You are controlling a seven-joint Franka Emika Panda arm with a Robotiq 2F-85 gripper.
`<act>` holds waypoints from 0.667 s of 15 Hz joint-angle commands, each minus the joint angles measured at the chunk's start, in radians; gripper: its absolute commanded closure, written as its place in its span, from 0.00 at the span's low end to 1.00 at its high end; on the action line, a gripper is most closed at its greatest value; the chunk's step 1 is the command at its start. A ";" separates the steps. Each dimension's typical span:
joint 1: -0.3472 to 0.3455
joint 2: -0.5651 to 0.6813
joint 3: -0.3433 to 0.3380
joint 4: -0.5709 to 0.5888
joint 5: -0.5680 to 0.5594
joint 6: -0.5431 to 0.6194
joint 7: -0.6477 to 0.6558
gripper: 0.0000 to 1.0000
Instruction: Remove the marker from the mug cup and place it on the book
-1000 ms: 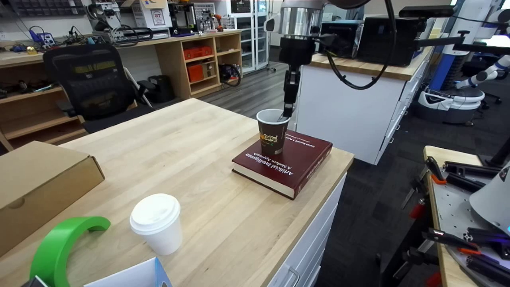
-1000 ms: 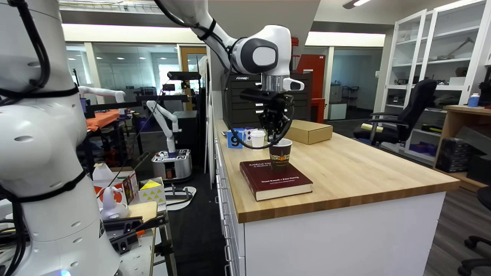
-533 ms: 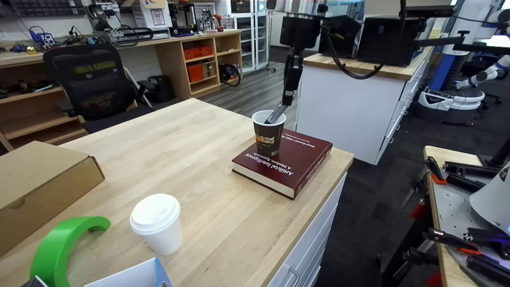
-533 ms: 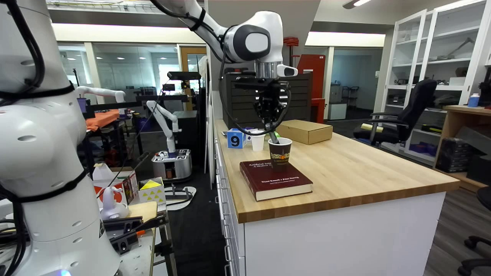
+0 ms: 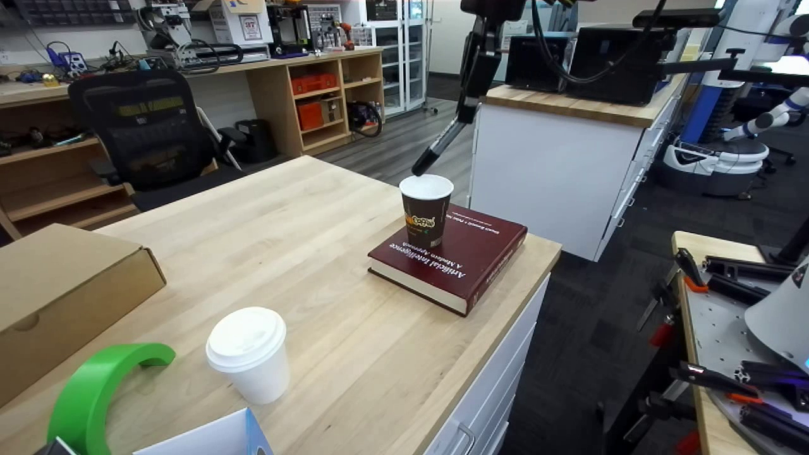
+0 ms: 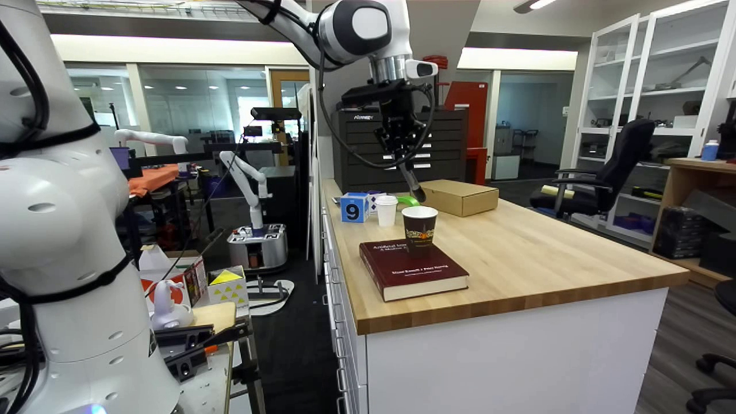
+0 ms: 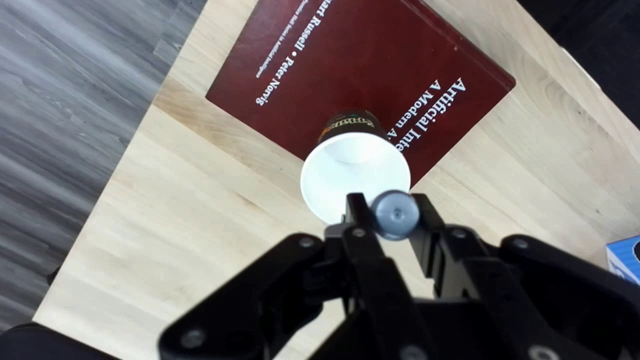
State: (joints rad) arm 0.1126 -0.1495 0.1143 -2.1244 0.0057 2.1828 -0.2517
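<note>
Your gripper (image 5: 466, 115) has the marker (image 5: 440, 146) pinched by its upper end, tilted w/ lower end to L, just above the mug cup (image 5: 425, 218). Mug's upright on the book (image 5: 483, 245), far R of the worktop (image 5: 303, 253). White lidded cup (image 5: 253, 360) stands near, btwn book & green arch (image 5: 85, 392); cardboard box (image 5: 72, 300) on L.

"Colours of the book (image 5: 471, 256), for our report?"

"Maroon, we find, with white lettering and cream page edges."

"The mug (image 5: 426, 213)?"

"We record dark brown, yellow and orange print, white rim."

"The marker (image 5: 440, 146)?"

"Grey, we note, one end black; the gripper (image 7: 394, 212) black."

"Elsewhere?"

"We log a green arch (image 5: 79, 404), white cup (image 5: 249, 357), brown box (image 5: 76, 284), and blue block (image 6: 355, 207) with a black 9."
</note>
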 commanded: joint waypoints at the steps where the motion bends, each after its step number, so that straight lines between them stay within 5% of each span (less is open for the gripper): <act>1: -0.012 -0.061 -0.014 -0.018 -0.054 -0.012 0.039 0.94; 10: -0.055 0.028 -0.048 -0.021 -0.111 -0.005 0.113 0.93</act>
State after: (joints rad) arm 0.0640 -0.1500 0.0712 -2.1342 -0.0825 2.1818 -0.1780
